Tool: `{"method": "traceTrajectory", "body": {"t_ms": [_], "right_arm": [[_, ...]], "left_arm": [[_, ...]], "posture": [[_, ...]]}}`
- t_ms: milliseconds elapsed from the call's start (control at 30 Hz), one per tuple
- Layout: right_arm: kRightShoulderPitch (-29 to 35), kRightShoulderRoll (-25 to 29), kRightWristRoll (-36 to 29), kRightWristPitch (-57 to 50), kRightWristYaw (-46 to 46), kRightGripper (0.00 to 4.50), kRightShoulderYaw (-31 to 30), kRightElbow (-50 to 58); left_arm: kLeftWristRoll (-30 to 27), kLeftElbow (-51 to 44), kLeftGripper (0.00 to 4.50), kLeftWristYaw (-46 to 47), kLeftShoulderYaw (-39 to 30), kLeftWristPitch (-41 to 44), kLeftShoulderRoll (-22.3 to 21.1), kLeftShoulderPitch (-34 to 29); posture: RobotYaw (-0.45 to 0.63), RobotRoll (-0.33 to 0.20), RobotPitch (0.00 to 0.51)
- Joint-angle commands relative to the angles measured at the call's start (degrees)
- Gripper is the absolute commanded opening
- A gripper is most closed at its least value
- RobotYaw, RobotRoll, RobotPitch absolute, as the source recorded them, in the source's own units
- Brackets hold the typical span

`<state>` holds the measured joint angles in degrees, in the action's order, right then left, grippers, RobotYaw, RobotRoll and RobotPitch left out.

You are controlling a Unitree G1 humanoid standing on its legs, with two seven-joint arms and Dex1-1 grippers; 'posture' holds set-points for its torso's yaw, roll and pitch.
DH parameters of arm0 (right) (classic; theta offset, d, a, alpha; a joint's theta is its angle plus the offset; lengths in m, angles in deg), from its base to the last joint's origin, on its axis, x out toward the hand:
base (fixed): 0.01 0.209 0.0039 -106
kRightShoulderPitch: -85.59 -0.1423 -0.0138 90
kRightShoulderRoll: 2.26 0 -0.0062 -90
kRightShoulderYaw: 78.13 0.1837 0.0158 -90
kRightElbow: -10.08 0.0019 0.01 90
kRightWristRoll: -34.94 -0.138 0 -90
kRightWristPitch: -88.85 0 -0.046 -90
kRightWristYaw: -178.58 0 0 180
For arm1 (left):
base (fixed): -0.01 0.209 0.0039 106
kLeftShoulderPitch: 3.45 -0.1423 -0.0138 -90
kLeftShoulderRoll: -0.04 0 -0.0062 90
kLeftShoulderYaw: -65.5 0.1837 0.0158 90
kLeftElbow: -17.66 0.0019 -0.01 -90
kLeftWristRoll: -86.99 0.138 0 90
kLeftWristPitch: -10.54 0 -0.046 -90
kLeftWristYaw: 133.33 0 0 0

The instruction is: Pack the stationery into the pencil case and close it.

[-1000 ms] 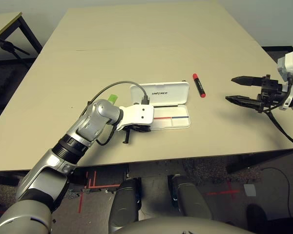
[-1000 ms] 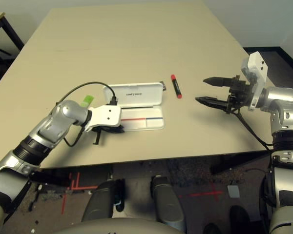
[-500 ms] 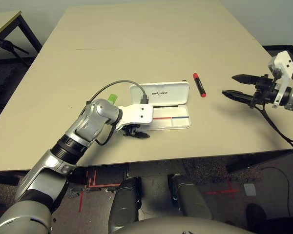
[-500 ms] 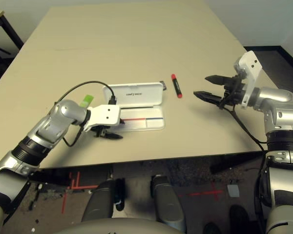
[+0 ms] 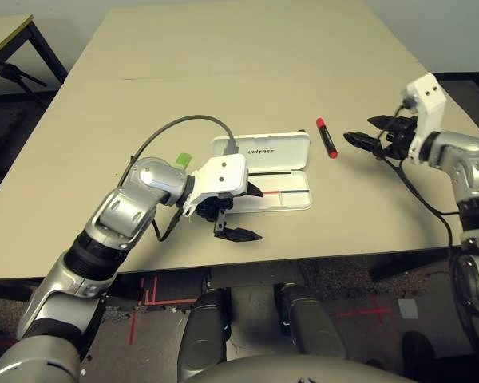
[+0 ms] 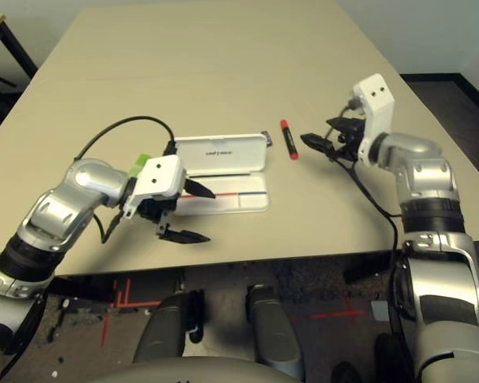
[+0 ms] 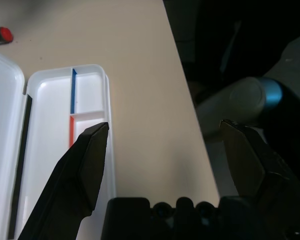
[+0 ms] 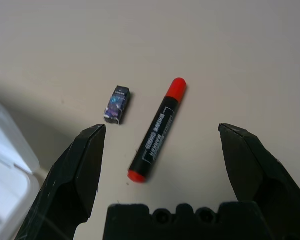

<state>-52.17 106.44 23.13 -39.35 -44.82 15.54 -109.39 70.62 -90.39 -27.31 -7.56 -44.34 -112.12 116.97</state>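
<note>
— News on the left gripper [image 5: 251,214]?

— Spread wide and empty now, where a second ago pinched nearly shut, low at the front of the pencil case [image 5: 263,171]. Lifted as well, and drawn back toward the near edge of the table [image 5: 223,64].

— Meaning for the task?

— Most likely an empty hand just opened. Thin red and blue dividers end to end in the tray, with a dark line along the hinge side. Lid lying back flat, so closing not yet begun.

— And the right gripper [image 5: 359,132]?

— Wide too, carrying nothing. Swung in from the table's right side toward the red marker [image 5: 326,138], tips near it but not touching. Probably the next pick.

— Still outside the case?

— The marker, just past the lid's right corner. A tiny dark block [image 8: 117,104] close beside it. The green highlighter [image 5: 183,160] left of the case, partly hidden behind the left wrist.

— Anything clearer in one view than another?

— From the right wrist, marker framed between the two fingers and the block plain as a small wrapped piece; from the head, barely a speck. From the left wrist, a look straight into the tray's compartments. From the head, highlighter and both arms together.
</note>
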Motion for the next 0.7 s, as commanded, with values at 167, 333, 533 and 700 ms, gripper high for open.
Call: {"method": "traceTrajectory", "body": {"t_ms": [167,333,533,700], "right_arm": [[-5.04,-3.49,3.00,-9.26,5.81,4.50,-3.13,-4.36],[-6.52,-5.19,4.33,-8.56,8.15,4.50,-3.63,-8.40],[-7.14,-7.81,6.10,-4.52,13.59,4.50,-2.78,-14.15],[-7.06,-10.24,6.61,-1.69,16.14,4.50,-2.52,-18.19]], "left_arm": [[-5.33,-2.87,4.46,1.40,-4.29,3.62,-2.37,0.07],[-7.40,-4.28,4.46,2.86,-6.19,4.74,-3.60,-0.72],[-8.89,-5.98,4.46,4.38,-6.32,5.94,-4.53,-1.96],[-9.52,-5.55,4.46,4.46,-6.26,5.96,-5.23,-1.16]], "posture": [[0.00,0.000,0.152],[0.01,0.000,0.175],[0.02,0.000,0.181],[0.01,0.000,0.185]]}}
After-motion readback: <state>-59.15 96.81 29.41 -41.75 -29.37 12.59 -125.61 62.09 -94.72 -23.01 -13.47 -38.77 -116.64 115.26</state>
